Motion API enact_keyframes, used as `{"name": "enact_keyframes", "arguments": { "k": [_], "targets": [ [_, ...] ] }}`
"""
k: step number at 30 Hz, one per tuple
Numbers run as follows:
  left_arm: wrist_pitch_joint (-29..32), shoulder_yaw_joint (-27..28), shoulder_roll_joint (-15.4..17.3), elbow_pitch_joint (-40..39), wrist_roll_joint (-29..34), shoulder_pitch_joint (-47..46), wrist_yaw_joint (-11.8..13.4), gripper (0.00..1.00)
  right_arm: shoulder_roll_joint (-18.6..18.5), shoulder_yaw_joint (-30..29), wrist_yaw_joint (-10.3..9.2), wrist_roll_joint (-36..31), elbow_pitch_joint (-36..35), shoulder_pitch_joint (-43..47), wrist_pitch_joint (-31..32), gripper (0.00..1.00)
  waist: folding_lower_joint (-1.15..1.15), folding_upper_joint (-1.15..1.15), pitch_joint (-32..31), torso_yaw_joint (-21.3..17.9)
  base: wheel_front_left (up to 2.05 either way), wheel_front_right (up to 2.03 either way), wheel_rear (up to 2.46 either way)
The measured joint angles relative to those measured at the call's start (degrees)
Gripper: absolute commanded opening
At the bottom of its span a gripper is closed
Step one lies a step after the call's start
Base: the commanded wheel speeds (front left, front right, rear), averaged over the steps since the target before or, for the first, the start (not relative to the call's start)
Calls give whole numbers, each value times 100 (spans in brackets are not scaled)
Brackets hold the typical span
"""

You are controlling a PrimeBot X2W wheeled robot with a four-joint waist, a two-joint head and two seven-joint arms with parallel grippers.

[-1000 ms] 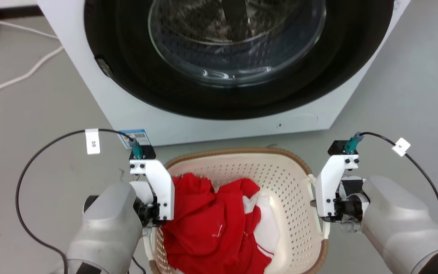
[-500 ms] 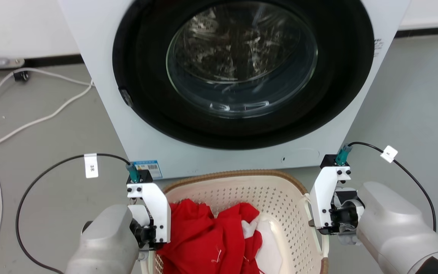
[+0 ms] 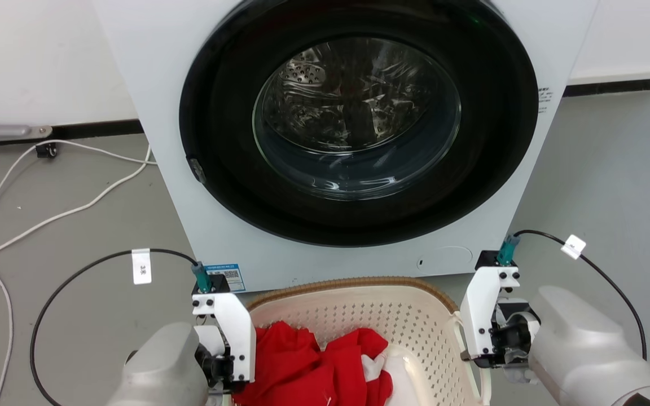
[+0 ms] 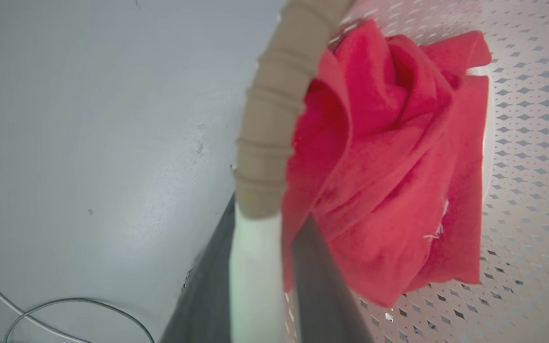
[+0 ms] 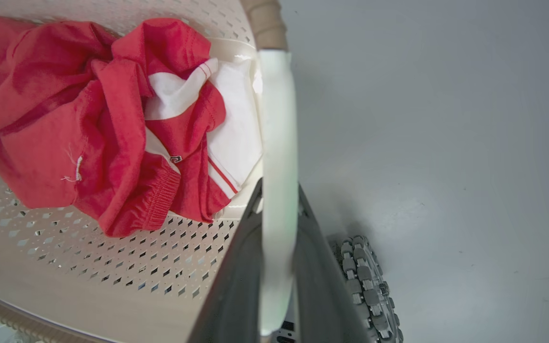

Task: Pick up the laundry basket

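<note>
Before the white washing machine [image 3: 161, 113], left gripper [image 4: 260, 228] and right gripper [image 5: 279, 205] each clamped a side handle [image 5: 278, 119] of the cream perforated plastic laundry basket [image 3: 359, 316], likely light, rigid.

Grey floor [image 3: 613, 169], white wall [image 3: 48, 56], white washing machine [image 3: 150, 56], loose white cable [image 3: 99, 196]

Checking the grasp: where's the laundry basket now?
Head view, bottom centre: the laundry basket, just before the washing machine, gripped on either side by the left gripper and right gripper.
</note>
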Motion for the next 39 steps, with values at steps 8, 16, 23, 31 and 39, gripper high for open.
{"name": "enact_keyframes", "arguments": {
  "k": [8, 16, 23, 31, 39],
  "targets": [
    [13, -113, -29, -3, -98, 198, 0, 0, 24, -5, 0, 5, 30, 178, 24, 0, 0, 0, -171, 41, 0, 0, 0],
    [55, -196, -37, -15, -179, 226, 1, 0, 24, -19, 0, -31, 41, 185, 80, 0, 1, 0, -210, 86, 0, 0, 0],
    [57, -285, -65, -30, -240, 229, 2, 0, -5, -43, 0, -67, 44, 185, 100, 0, 0, 0, -213, 144, 0, 0, 0],
    [7, -346, -74, -33, -328, 230, 2, 0, -16, -84, 0, -124, 44, 182, 123, 0, 1, 0, -178, 167, 0, 0, 0],
    [-3, -407, -71, -26, -382, 230, 2, 0, -16, -135, 0, -162, 44, 180, 146, 0, 1, 0, -143, 162, 0, 0, 0]
  ]
}}
